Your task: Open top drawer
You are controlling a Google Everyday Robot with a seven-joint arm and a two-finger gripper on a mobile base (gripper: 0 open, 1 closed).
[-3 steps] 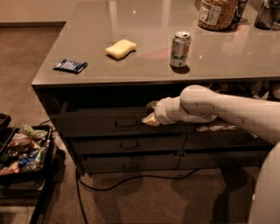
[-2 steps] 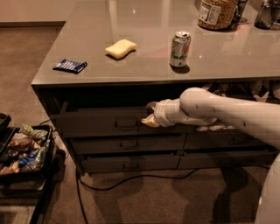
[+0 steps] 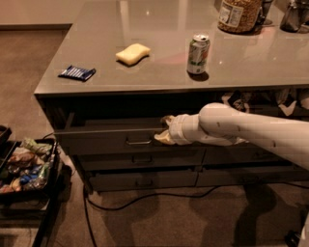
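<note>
The top drawer (image 3: pixel 101 143) is the wide dark-grey front just under the countertop, with a metal loop handle (image 3: pixel 139 142) at its centre. It stands pulled out a little, with a dark gap between it and the counter edge. My gripper (image 3: pixel 164 130) is at the drawer's upper edge, just right of and above the handle. The white arm (image 3: pixel 241 130) reaches in from the right and hides the right part of the drawer front.
On the grey countertop (image 3: pixel 159 77) lie a blue packet (image 3: pixel 77 73) and a yellow sponge (image 3: pixel 133 53), and a soda can (image 3: pixel 198 53) and a jar (image 3: pixel 240 14) stand there. Two shorter drawers (image 3: pixel 140 170) sit below. A tray of snack packets (image 3: pixel 26 166) stands at floor left. A black cable (image 3: pixel 145 198) crosses the carpet.
The top drawer front and its handle have come slightly outward and lower in view. The gripper and arm have moved slightly outward with the drawer.
</note>
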